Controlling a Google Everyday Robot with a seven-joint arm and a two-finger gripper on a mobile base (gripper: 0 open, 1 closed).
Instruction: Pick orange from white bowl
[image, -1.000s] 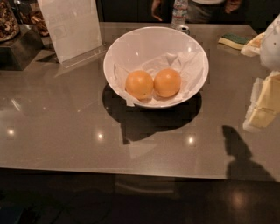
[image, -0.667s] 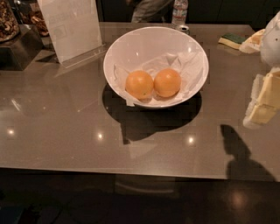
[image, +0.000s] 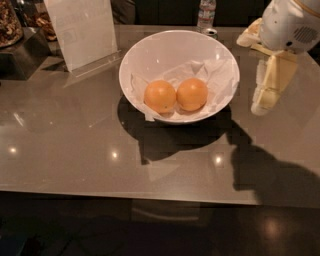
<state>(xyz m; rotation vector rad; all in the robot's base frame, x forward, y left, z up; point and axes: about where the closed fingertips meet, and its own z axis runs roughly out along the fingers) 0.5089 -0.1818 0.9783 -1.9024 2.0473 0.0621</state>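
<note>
Sitting on crumpled white paper (image: 216, 75) inside the white bowl (image: 150, 55), the orange (image: 192, 93) touches a paler twin orange (image: 160, 96) on the side nearer the acrylic sign stand (image: 82, 30). The gripper (image: 263, 102) hangs over the grey table (image: 75, 145) just beside the bowl's right side, clear of its rim and holding nothing visible. It is released, not clenched.

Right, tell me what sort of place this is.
Probably an office snack bar or café counter: a glossy grey countertop, a clear acrylic sign holder and a deep white serving bowl. The cream two-finger gripper hangs beside that bowl.
</note>
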